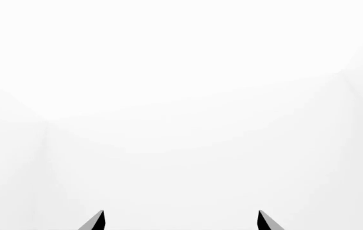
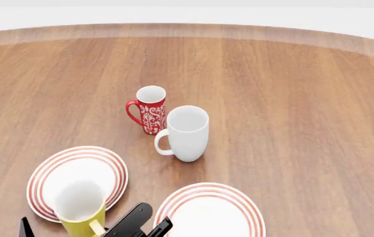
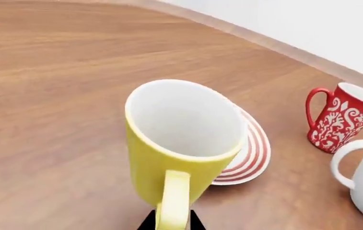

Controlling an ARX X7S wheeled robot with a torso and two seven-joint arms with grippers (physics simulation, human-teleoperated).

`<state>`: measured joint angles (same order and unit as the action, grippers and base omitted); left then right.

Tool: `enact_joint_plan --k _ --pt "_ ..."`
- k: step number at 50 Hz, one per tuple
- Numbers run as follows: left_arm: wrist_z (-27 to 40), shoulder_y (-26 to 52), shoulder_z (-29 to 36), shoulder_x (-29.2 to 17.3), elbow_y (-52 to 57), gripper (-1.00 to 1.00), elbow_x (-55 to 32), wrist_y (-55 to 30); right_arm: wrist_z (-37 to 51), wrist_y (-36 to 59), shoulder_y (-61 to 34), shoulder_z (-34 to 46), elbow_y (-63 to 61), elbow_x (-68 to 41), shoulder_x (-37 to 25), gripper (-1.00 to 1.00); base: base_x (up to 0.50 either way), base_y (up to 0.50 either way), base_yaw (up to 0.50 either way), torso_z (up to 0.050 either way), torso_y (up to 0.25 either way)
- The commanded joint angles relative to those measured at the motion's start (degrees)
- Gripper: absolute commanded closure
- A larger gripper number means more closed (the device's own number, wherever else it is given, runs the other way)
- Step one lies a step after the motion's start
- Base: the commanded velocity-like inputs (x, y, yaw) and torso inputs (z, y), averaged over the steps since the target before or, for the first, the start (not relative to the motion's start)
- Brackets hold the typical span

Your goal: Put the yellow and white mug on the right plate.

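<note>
Nearest the robot in the head view, the right gripper [image 2: 148, 228] sits at the bottom edge, its dark fingers closed on the yellow loop handle of the yellow and white mug [image 2: 81, 210]. The right wrist view shows this closely: the two black fingertips pinch the lower end of the handle, which runs straight up toward the white rim, and the mug [image 3: 181, 148] appears to hang clear of the table, though its base is hard to see.

The mug stands upright, mouth up, its long axis vertical. It lies at about 9 o'clock from the right gripper, with the handle pointing back toward the fingers. Behind it is the left plate [image 2: 101, 163], whose near part it overlaps in the head view.

The right plate [image 2: 239, 197] lies at about 3 o'clock from the mug, just past the gripper, and is bare. So the coming move, as I judge it, is a sideways carry toward 3 o'clock, keeping the mug level, then a lowering onto the plate's middle.

Farther out, at roughly 12 o'clock from the right plate, the white mug [image 2: 185, 132] stands, with the red mug [image 2: 149, 109] just behind it at 11 o'clock. Both are well apart from the carry path.

The left gripper [image 1: 181, 220] shows only two dark tips, spread apart, against blank white, holding nothing.
</note>
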<state>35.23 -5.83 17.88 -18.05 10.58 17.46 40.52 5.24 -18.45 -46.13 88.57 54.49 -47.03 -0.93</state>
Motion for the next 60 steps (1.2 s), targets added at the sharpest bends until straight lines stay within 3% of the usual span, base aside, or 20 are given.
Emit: enact_joint_plan --k 1,4,9,29,48,60 --pt "-0.6 0.8 -1.4 1.2 -1.4 -1.0 1.2 -2.6 -5.9 -4.5 -2.2 -2.3 8.9 0.4 0.9 1.0 0.0 0.0 0.0 0.0 0.0" --pt "-0.6 0.8 -1.3 1.3 -1.3 -1.0 1.2 -2.9 -6.2 -5.2 -2.0 -2.6 8.1 0.1 -0.9 1.0 0.0 0.0 0.0 0.0 0.0" --pt "-0.4 0.8 -1.1 1.3 -1.5 -1.0 1.6 -2.9 -1.1 -0.6 -3.0 -1.6 -6.6 -0.3 -9.7 1.0 0.0 0.0 0.0 0.0 0.0" --pt "-0.1 0.7 -0.3 1.0 -1.6 -1.0 2.2 -3.1 7.0 6.6 -6.5 -2.0 -31.5 -3.7 -29.0 1.0 0.0 0.0 0.0 0.0 0.0" --pt "-0.1 0.8 0.5 0.7 -1.6 -1.0 2.4 -3.5 4.3 11.0 -7.4 -1.0 -39.7 -7.4 -39.6 1.0 0.0 0.0 0.0 0.0 0.001" --pt "0.0 1.0 0.9 0.5 -1.5 -1.0 2.4 -3.9 4.6 10.1 -8.0 -3.0 -37.7 -8.6 -41.2 1.0 0.0 0.0 0.0 0.0 0.0"
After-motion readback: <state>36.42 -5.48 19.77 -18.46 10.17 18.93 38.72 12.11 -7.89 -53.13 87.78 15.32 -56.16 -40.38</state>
